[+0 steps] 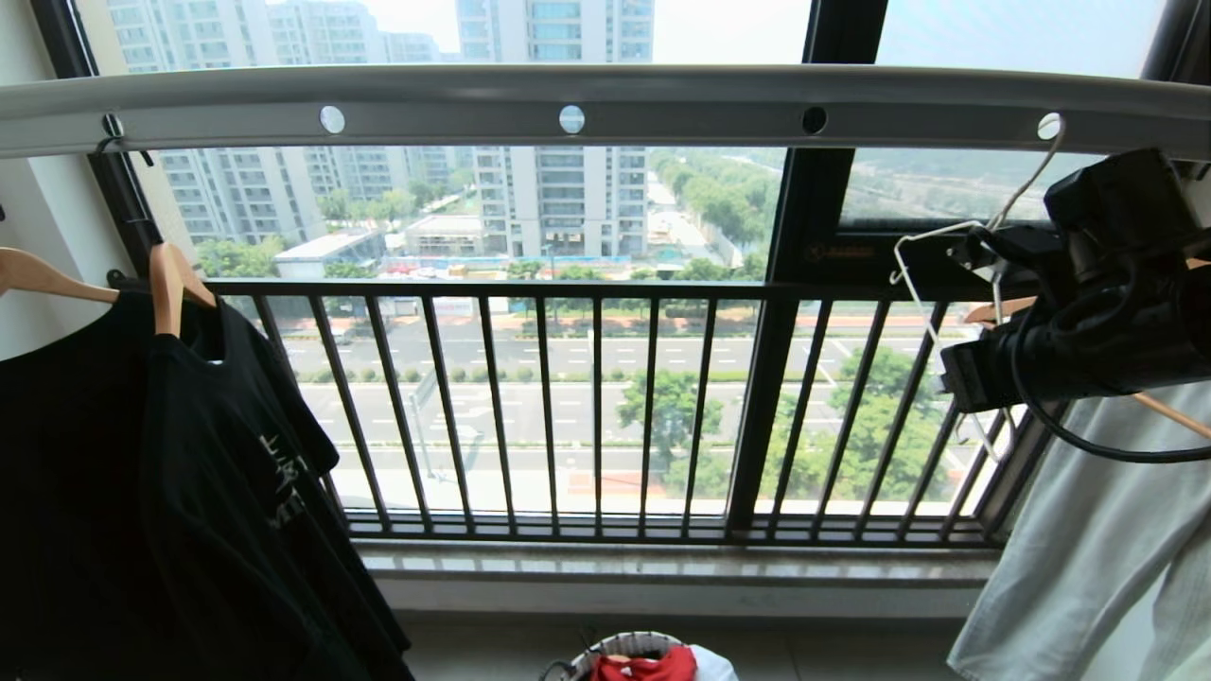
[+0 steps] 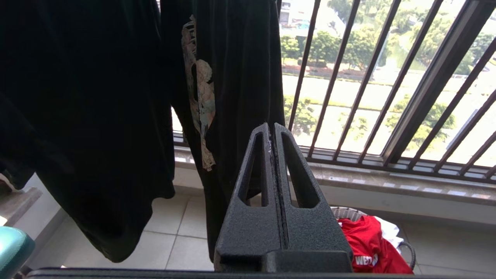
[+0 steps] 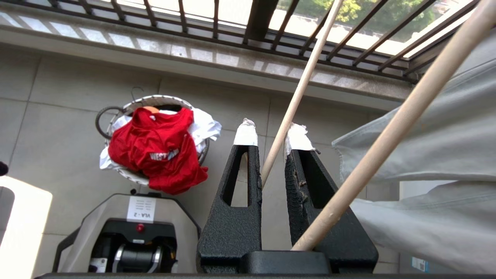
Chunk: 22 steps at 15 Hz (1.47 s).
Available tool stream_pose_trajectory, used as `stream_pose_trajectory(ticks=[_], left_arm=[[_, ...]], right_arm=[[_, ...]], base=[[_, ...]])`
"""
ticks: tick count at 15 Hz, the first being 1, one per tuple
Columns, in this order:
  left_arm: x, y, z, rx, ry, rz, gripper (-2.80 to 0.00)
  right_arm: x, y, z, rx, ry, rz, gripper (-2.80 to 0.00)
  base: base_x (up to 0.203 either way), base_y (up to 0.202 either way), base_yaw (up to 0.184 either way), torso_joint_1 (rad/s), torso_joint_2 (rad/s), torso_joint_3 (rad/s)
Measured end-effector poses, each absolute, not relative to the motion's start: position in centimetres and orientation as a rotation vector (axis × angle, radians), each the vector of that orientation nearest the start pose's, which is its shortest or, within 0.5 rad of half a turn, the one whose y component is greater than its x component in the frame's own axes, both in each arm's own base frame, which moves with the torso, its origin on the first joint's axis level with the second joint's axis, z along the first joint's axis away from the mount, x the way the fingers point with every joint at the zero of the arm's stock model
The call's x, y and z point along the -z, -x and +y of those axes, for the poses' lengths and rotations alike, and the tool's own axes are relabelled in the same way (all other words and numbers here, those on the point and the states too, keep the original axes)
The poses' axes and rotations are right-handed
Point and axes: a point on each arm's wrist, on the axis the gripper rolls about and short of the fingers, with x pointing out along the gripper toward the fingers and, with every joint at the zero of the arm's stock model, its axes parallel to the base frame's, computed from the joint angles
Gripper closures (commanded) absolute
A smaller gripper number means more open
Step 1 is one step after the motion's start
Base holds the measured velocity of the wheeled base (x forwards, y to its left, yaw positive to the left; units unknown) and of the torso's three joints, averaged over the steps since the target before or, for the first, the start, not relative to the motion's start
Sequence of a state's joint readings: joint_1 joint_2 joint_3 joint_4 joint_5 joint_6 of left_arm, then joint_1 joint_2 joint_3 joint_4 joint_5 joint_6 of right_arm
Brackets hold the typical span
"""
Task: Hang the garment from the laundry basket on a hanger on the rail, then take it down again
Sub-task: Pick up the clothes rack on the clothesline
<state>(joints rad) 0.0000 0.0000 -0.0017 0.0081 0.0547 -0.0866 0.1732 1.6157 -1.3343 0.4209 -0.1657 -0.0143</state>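
Nearest, down on the floor, the basket (image 1: 587, 657) holds the garment (image 1: 648, 667), bunched up and spilling over the rim. So the pick-up is not done yet. Low on the near left, the left end effector (image 2: 272, 128) is clenched on nothing, parked beside the black shirts (image 1: 189, 454). Up on the right, the right end effector (image 3: 271, 133) sits at the hanger (image 1: 1022, 180), just beside the trousers (image 1: 1088, 549). A thin pale rod runs into the gap at its tip, and I cannot tell whether it is grasping that rod or only straddling it. Farthest off, the hanger's hook sits in a hole of the rail (image 1: 473, 118). My read is an early stage: fetching the hanger. Dressing it, hanging it and picking the garment up all remain.
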Motion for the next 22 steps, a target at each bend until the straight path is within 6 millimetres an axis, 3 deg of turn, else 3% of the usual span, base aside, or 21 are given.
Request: stream_pose_trajectory(ticks=[8, 16, 22], left_arm=[[-7.5, 2.3, 0.1, -0.055, 0.086, 0.004, 0.0], [-7.5, 2.3, 0.1, -0.055, 0.086, 0.004, 0.0], [-7.5, 2.3, 0.1, -0.055, 0.086, 0.004, 0.0]], right_arm=[[-25.7, -25.3, 4.9, -0.049, 0.136, 0.648, 0.0], [-24.1, -27.7, 5.9, -0.063, 0.109, 0.468, 0.0], [-23.2, -28.3, 6.4, -0.053, 0.099, 0.38, 0.0]], base=[[0.0, 0.0, 0.0, 0.0, 0.0, 0.0], [0.0, 0.0, 0.0, 0.0, 0.0, 0.0], [0.0, 0.0, 0.0, 0.0, 0.0, 0.0]])
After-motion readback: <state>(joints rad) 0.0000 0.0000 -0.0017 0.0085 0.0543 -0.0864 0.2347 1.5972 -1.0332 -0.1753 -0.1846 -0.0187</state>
